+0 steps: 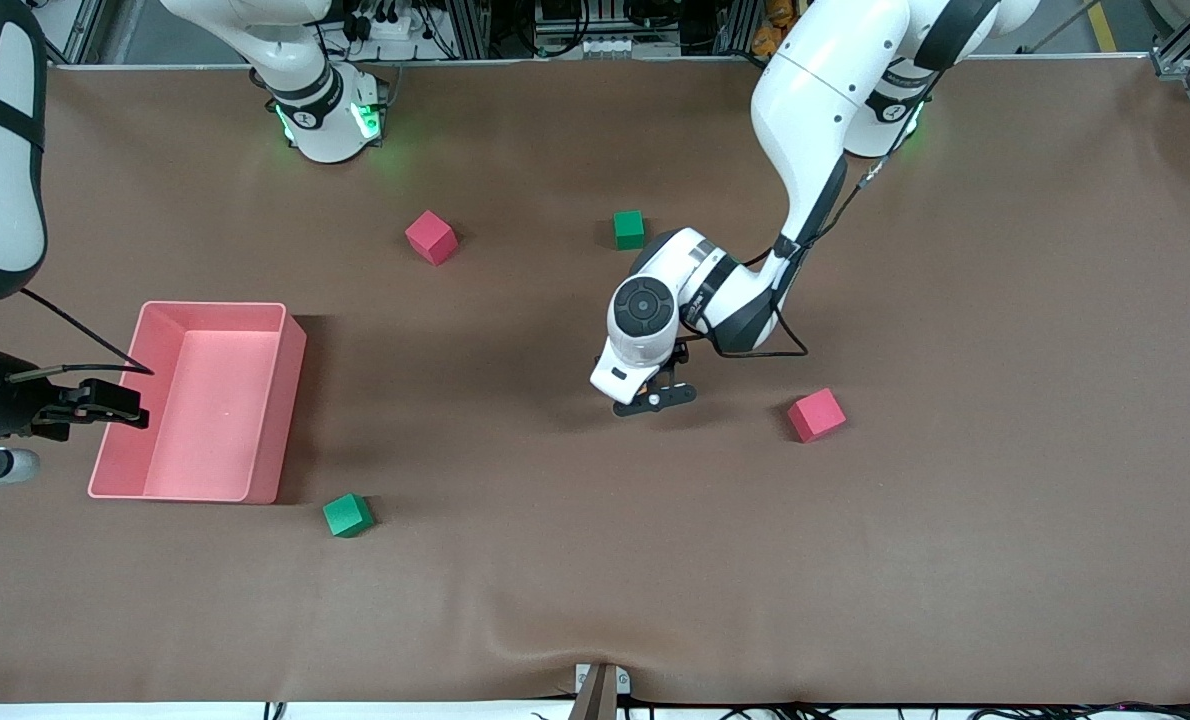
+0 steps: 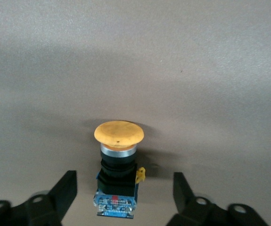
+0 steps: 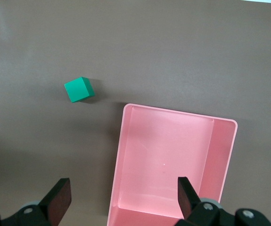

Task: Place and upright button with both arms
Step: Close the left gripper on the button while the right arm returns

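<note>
The button (image 2: 118,165), with a round orange cap on a black body and a blue base, rests on the brown table and seems to lie on its side. My left gripper (image 2: 124,181) is open around it, low over the middle of the table, with its fingers (image 2: 67,188) on either side of the base and not touching it. In the front view the left gripper (image 1: 655,397) hides the button. My right gripper (image 1: 120,405) is open and empty, and hangs over the edge of the pink bin (image 1: 277,400) at the right arm's end; it also shows in the right wrist view (image 3: 123,188).
The pink bin (image 3: 177,111) holds nothing. One green cube (image 1: 347,515) lies beside it, nearer to the front camera, and shows in the right wrist view (image 3: 79,89). A pink cube (image 1: 816,415) lies beside the left gripper. A second pink cube (image 1: 431,237) and a second green cube (image 1: 629,229) lie nearer the bases.
</note>
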Robot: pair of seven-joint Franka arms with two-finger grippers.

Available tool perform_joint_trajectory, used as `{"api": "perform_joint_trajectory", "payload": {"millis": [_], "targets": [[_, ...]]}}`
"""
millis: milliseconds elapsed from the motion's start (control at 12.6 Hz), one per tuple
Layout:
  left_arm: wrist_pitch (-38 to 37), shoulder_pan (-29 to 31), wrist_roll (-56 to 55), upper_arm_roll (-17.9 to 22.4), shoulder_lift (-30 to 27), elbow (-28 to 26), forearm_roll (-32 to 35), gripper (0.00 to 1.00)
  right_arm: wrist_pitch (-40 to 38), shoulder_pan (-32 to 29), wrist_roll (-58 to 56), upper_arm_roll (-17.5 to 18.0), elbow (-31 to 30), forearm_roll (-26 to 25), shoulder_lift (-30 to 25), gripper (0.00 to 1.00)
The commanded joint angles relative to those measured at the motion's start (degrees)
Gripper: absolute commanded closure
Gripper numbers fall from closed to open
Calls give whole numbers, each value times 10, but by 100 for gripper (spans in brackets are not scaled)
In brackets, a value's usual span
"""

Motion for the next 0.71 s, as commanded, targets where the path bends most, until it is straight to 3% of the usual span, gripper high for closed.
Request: {"api": "perform_joint_trajectory", "payload": {"millis": [0,159,397,635], "targets": [[13,-6,-19,4,-2,-13,15,15,0,-6,-3,8,-12,10,-12,0],[14,-6,-21,4,-2,-19,22,17,-2,-6,-2,7,-12,9,-15,0],[14,-5,-21,4,-9,-19,25,28,-9,-17,-2,7,-14,9,-23,0],[14,-8,-21,4,-9,-14,25,40,-20,-13,32,6,-79,8,-104,0]]}}
